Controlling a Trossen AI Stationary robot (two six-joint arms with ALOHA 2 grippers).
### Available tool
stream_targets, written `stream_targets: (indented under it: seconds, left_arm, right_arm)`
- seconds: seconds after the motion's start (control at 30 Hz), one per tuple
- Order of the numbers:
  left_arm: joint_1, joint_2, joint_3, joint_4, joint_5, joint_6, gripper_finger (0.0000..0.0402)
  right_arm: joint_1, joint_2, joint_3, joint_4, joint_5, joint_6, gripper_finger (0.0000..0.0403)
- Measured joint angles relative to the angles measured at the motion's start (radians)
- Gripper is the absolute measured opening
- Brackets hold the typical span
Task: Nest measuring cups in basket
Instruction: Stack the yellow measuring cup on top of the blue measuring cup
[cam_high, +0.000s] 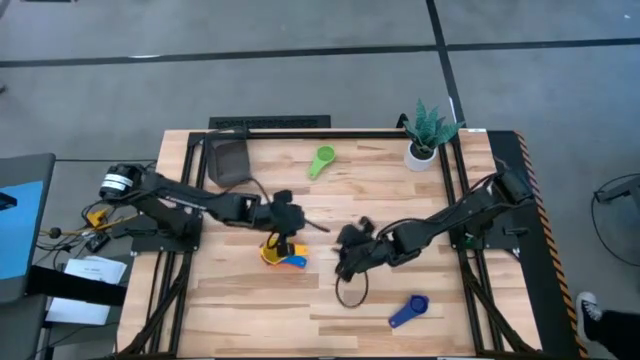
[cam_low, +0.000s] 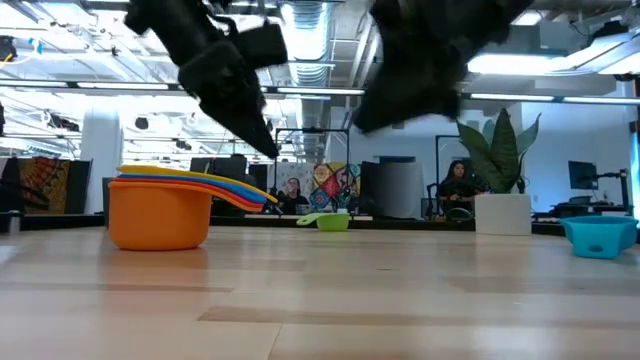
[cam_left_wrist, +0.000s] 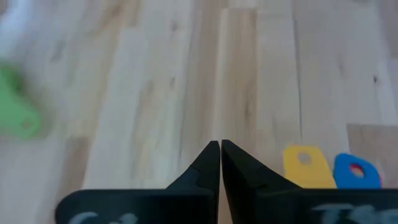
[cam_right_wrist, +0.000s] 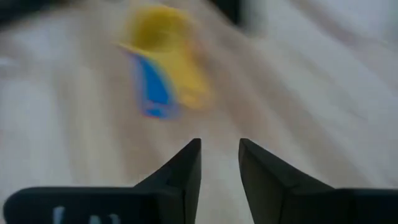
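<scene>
The left gripper (cam_high: 297, 222), in the high view, hangs above the nested stack of orange, yellow and blue plastic measuring cups (cam_high: 283, 254) at mid-table — the dark tapered basket (cam_high: 229, 160) sits well apart at the far left corner.

Low view: the stack's handles (cam_low: 240, 190) fan sideways.

Left wrist: fingers pressed together, holding nothing.

Right wrist: the right gripper (cam_right_wrist: 219, 163) is slightly parted, empty — facing the stack.
</scene>
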Motion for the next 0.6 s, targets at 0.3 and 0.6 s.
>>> stream_targets:
  seconds: [0.3,0.6]
  left_arm:
    - [0.081,0.133,0.013,0.019,0.254,0.179,0.0]
    - [0.088,0.165,0.018,0.016,0.388,0.242,0.0]
  right_arm:
    - [-0.003,0.212,0.096,0.372,-0.139,-0.298,0.0094]
    - [-0.018,0.403,0.292,0.377,-0.273,-0.4,0.0053]
